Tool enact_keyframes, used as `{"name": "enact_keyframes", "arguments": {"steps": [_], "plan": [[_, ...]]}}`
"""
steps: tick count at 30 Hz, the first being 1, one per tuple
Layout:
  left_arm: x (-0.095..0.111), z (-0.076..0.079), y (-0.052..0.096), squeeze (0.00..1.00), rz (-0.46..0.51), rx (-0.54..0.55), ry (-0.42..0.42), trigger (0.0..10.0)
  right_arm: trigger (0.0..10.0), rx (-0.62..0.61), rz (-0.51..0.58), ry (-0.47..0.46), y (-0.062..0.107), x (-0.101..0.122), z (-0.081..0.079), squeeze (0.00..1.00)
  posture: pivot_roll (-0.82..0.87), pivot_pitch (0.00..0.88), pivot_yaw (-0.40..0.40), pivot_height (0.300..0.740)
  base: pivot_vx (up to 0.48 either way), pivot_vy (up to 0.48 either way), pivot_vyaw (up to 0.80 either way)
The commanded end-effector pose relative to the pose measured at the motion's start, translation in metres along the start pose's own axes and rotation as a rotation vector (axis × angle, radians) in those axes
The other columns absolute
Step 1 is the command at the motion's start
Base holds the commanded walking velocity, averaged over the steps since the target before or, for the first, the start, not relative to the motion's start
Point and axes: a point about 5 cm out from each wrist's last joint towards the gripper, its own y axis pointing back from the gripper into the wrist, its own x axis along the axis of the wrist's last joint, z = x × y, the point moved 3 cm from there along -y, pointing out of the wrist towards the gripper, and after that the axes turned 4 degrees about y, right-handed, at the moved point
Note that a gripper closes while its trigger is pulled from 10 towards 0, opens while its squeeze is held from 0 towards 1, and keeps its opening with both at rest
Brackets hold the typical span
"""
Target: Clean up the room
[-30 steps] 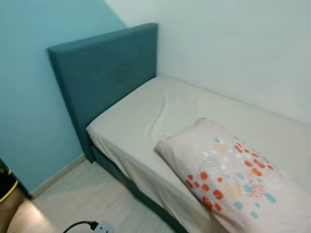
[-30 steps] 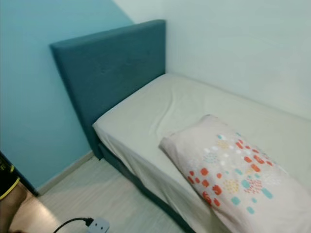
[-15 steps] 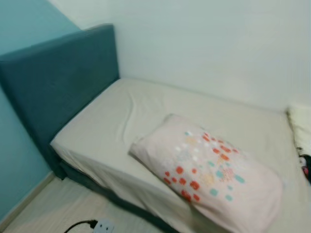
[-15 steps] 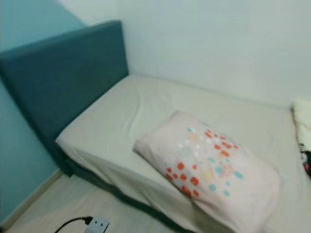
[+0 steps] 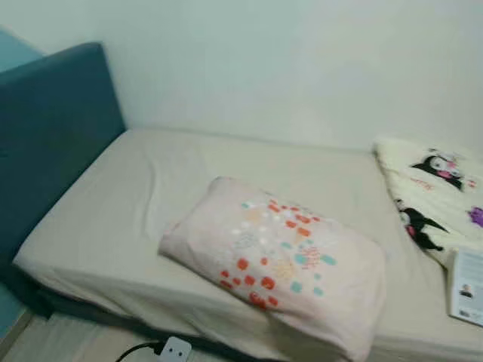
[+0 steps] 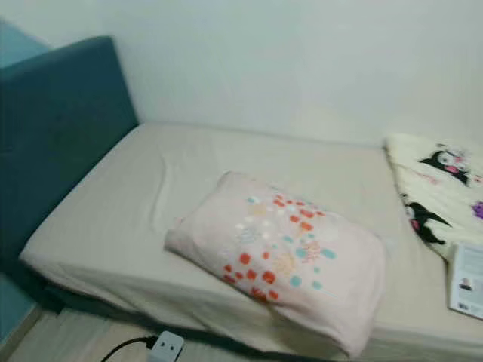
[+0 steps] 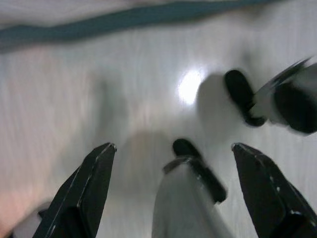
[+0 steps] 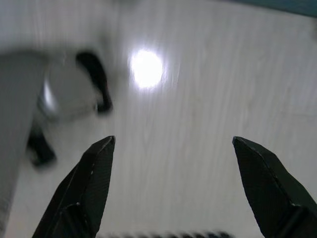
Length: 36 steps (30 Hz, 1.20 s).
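Bedding fills the head views, with a spotted pillow central on the bed, a cartoon-print blanket at 3 o'clock, a booklet at 4, while each wrist view shows left gripper and right gripper spread, released, above pale floor.

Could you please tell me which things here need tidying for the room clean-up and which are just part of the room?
To tidy:
pillow, askew mid-bed
cartoon blanket, bunched at the bed's right end
booklet near the bed's edge

Just there:
bed
headboard
power socket on the robot
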Motion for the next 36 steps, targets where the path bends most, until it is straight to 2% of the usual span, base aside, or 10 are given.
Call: {"name": "enact_keyframes", "arguments": {"steps": [1, 3, 6, 7, 9, 11, 13, 22, 25, 36], "plan": [[-0.010, -0.003, 0.002, 0.00, -0.026, 0.001, -0.001, 10.0, 10.0, 0.010, 0.065, -0.085, 0.000, 0.009, -0.005, 0.00, -0.06, 0.000, 0.007, 0.740, 0.000, 0.000, 0.00], [-0.014, -0.026, 0.006, 0.00, -0.029, 0.024, 0.012, 10.0, 10.0, 0.042, 0.151, -0.158, 0.002, 0.018, -0.008, 0.00, -0.06, 0.000, 0.007, 0.740, 0.000, 0.000, 0.00], [-0.016, -0.037, 0.008, 0.00, -0.031, 0.037, 0.018, 10.0, 10.0, 0.060, 0.182, -0.177, 0.002, 0.021, -0.009, 0.00, -0.06, 0.000, 0.007, 0.740, 0.000, 0.000, 0.00], [-0.018, -0.048, 0.010, 0.00, -0.035, 0.053, 0.021, 10.0, 10.0, 0.068, 0.301, -0.175, 0.004, 0.071, 0.009, 0.00, -0.05, 0.000, 0.005, 0.740, 0.000, 0.000, 0.00], [-0.018, -0.048, 0.010, 0.00, -0.035, 0.053, 0.021, 10.0, 10.0, 0.068, 0.301, -0.175, 0.004, 0.071, 0.009, 0.00, -0.05, 0.000, 0.005, 0.740, 0.000, 0.000, 0.00], [-0.022, -0.059, 0.013, 0.00, -0.046, 0.076, 0.019, 10.0, 10.0, 0.087, 0.503, -0.139, 0.020, 0.157, 0.033, 0.00, -0.05, 0.000, 0.007, 0.740, 0.000, 0.000, 0.00], [-0.027, -0.059, 0.014, 0.00, -0.056, 0.081, 0.020, 10.0, 10.0, 0.128, 0.628, -0.123, 0.036, 0.201, 0.034, 0.00, -0.05, 0.000, 0.009, 0.740, 0.000, 0.000, 0.00], [-0.030, -0.041, 0.011, 0.00, -0.064, 0.063, 0.016, 10.0, 10.0, 0.262, 0.801, -0.147, 0.063, 0.253, 0.019, 0.00, -0.04, 0.000, 0.015, 0.740, 0.000, 0.000, 0.00], [-0.028, -0.037, 0.010, 0.00, -0.064, 0.058, 0.011, 10.0, 10.0, 0.407, 0.873, -0.154, 0.079, 0.274, 0.003, 0.00, -0.05, 0.000, 0.018, 0.725, 0.000, 0.000, 0.00], [-0.025, -0.033, 0.008, 0.00, -0.066, 0.052, -0.007, 10.0, 10.0, 0.508, 0.855, -0.042, 0.084, 0.277, -0.022, 0.00, -0.05, 0.000, 0.016, 0.690, 0.000, 0.000, 0.00]]}}
